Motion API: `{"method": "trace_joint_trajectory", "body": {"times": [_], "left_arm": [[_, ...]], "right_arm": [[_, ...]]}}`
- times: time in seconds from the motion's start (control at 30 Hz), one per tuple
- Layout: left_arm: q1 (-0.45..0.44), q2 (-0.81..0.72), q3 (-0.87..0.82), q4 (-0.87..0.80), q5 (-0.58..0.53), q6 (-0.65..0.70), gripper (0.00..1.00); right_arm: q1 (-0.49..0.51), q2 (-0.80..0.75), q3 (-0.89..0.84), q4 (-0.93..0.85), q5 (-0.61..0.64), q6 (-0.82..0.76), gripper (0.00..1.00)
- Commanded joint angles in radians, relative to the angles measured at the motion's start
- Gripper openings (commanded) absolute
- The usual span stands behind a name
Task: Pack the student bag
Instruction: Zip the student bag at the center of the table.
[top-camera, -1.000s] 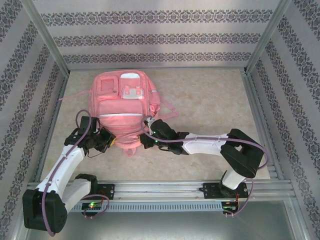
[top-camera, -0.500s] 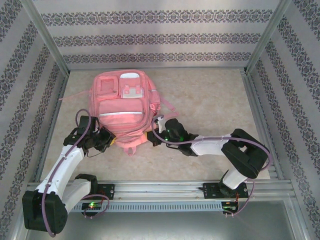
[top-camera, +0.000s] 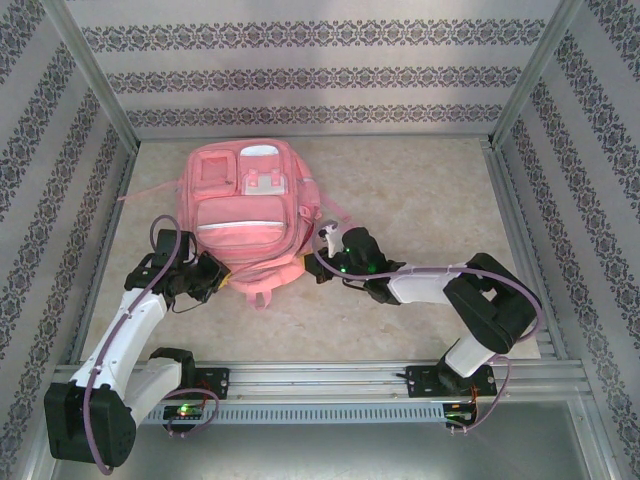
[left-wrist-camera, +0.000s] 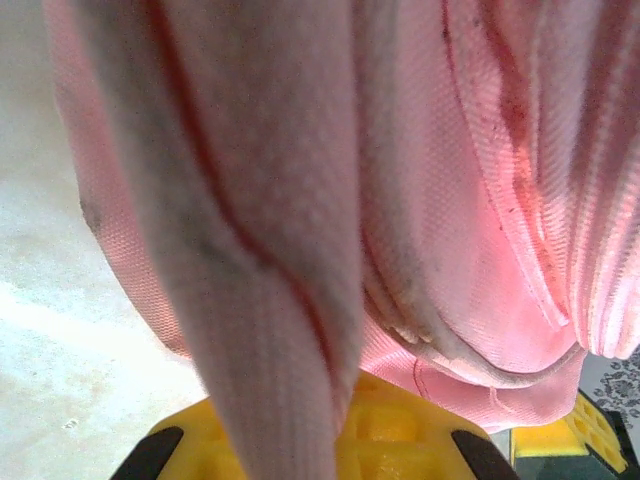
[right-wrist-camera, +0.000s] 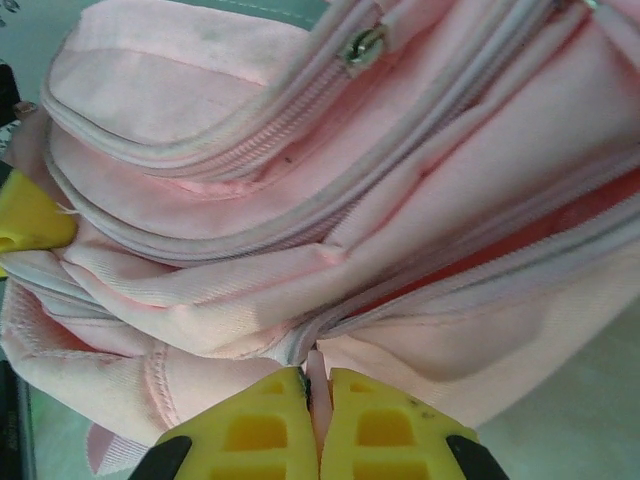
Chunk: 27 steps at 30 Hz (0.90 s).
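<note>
Nothing readable. No legible label, brand, number or sign on the student bag, top view or close-ups. The wall stripes are ornament, not lettering.

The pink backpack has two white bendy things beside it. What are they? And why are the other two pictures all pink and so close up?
Those bendy things are two robot arms, bolted to the near edge of a table. The big picture comes from a camera above and behind them. In it the left arm and the right arm reach to the backpack, which lies on the table with its pockets facing up. Each arm also carries a small camera on its wrist, right by its end effector, the yellow two-finger pincher. Those cameras give the close-up pink pictures. The left end effector is shut on a fold of the backpack's pink cloth. The right end effector is pinched shut on the pull tab of a zip.
</note>
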Motion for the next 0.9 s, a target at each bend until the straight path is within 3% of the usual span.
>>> {"method": "trace_joint_trajectory", "body": {"times": [0.0, 0.27, 0.47, 0.63, 0.7, 0.87], "left_arm": [[0.049, 0.0, 0.053, -0.126, -0.126, 0.098, 0.0], [0.04, 0.118, 0.144, -0.168, -0.116, 0.227, 0.0], [0.009, 0.235, 0.278, -0.217, -0.222, 0.306, 0.04], [-0.011, 0.332, 0.338, -0.198, -0.273, 0.327, 0.17], [-0.013, 0.357, 0.354, -0.213, -0.288, 0.335, 0.31], [-0.093, 0.276, 0.357, -0.24, -0.307, 0.345, 0.44]], "right_arm": [[-0.104, -0.029, -0.06, -0.083, 0.234, -0.046, 0.0], [-0.122, -0.079, -0.097, -0.068, 0.192, -0.11, 0.0], [-0.002, -0.161, -0.143, -0.054, 0.196, -0.2, 0.0], [0.117, -0.227, -0.183, -0.058, 0.263, -0.205, 0.0], [0.151, -0.234, -0.188, -0.056, 0.288, -0.178, 0.0], [0.213, -0.207, -0.169, -0.041, 0.325, -0.13, 0.0]]}}
